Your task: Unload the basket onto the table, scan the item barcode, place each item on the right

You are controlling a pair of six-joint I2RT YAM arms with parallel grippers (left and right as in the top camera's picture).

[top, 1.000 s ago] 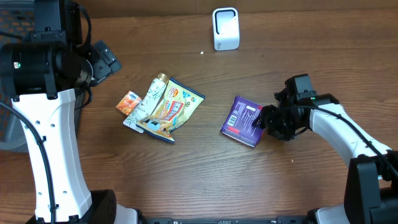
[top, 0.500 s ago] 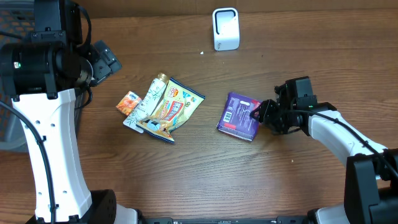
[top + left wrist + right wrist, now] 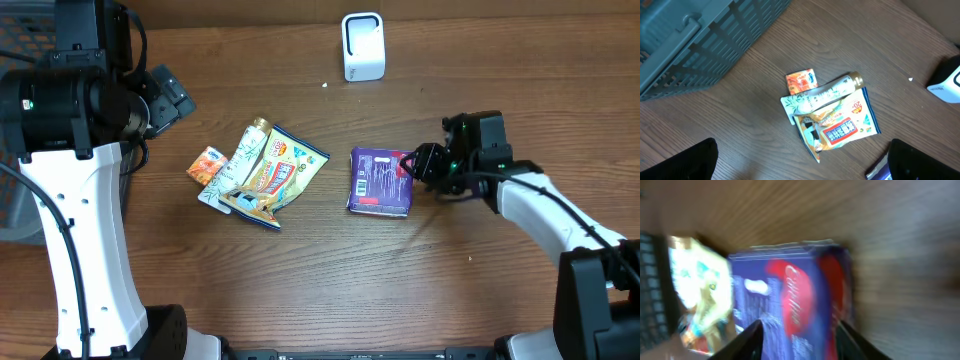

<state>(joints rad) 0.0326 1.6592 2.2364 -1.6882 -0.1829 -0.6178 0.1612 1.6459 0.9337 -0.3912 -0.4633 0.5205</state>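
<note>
The box [image 3: 378, 182] lies flat near the middle of the table [image 3: 330, 290], label side up, well short of the scanner [image 3: 362, 45] at the far edge. The right gripper [image 3: 408, 166] is at the box's right end, jaws half open above it. The wrist view is blurred, but they are not pinching it. The left gripper [image 3: 168, 100] hangs wide open and empty over the left edge, above the snack pile [image 3: 265, 175]. This looks like the pick-up step. Next comes a firm grip, a lift, then turning the barcode toward the scanner.
</note>
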